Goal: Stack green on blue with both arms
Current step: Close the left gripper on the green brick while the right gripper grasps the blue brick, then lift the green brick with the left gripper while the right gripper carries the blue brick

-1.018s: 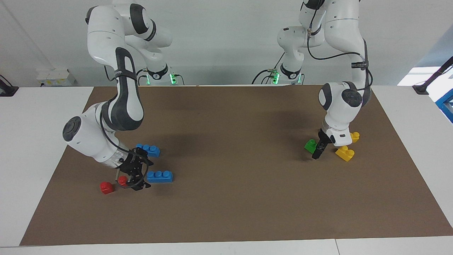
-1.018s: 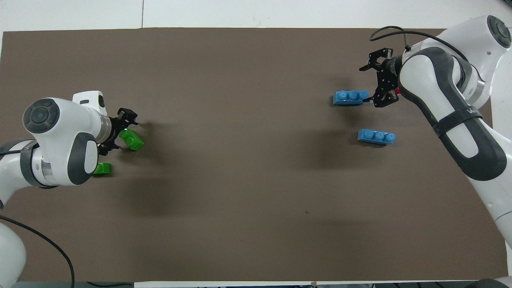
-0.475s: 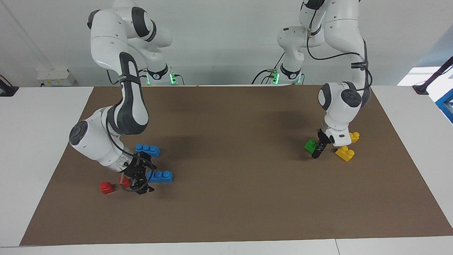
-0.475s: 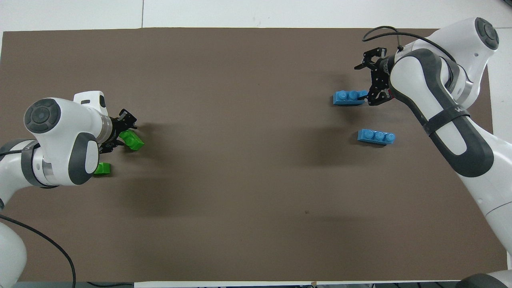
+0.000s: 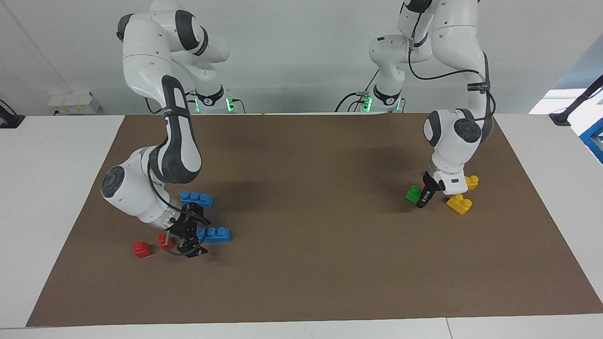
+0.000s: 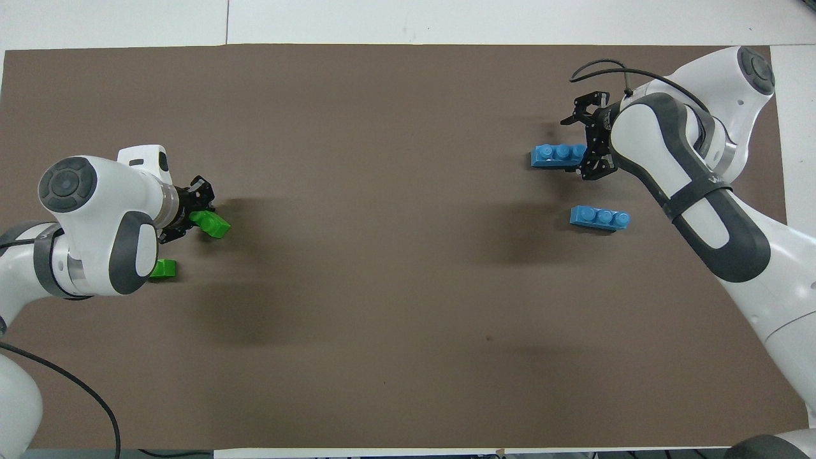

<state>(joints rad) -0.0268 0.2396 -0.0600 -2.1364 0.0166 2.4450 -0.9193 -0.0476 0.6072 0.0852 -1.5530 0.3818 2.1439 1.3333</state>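
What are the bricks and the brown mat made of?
Bricks: the blue, green, yellow and red ones look like molded plastic, with saturated colour and round studs. Mat: matte brown, flat, glare-free; probably paper or card, though I can't be sure.

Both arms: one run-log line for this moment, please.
left claw: low at green brick, grip unclear | right claw: low at end of farther blue brick, grip unclear | nothing stacked
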